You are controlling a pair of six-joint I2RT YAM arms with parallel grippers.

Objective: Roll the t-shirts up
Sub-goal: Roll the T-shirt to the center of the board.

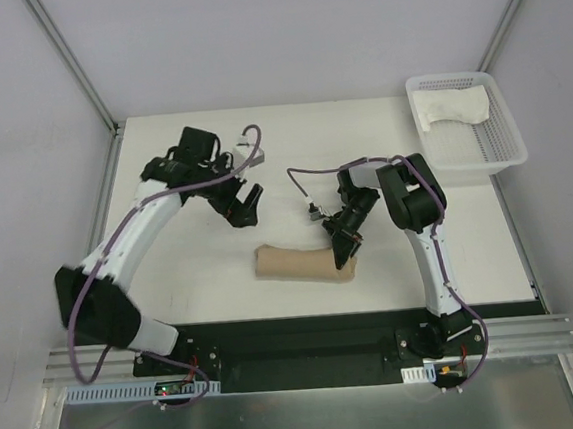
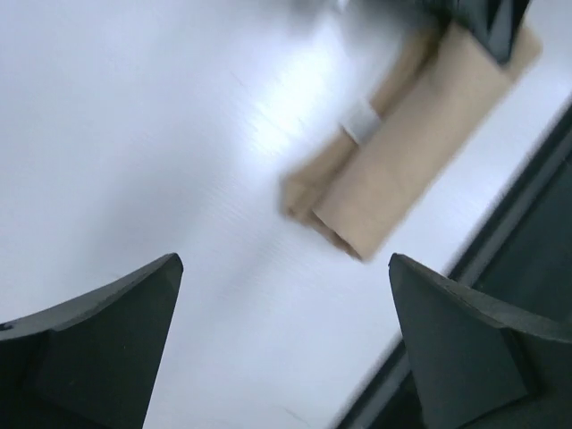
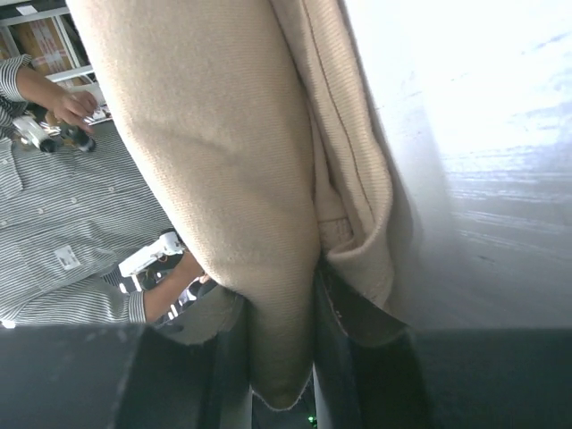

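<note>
The tan t-shirt (image 1: 301, 263) lies rolled into a tube near the table's front middle. It also shows in the left wrist view (image 2: 411, 143), with its white neck label (image 2: 360, 121). My right gripper (image 1: 346, 252) is at the roll's right end, shut on a fold of the tan cloth (image 3: 268, 268). My left gripper (image 1: 246, 206) is open and empty, raised above the table behind and left of the roll. The white t-shirt (image 1: 453, 108) lies rolled up in the basket.
A white mesh basket (image 1: 502, 155) stands at the table's back right corner. The table's dark front edge (image 2: 527, 241) runs just beyond the roll. A person in a striped shirt (image 3: 54, 223) shows past the table in the right wrist view.
</note>
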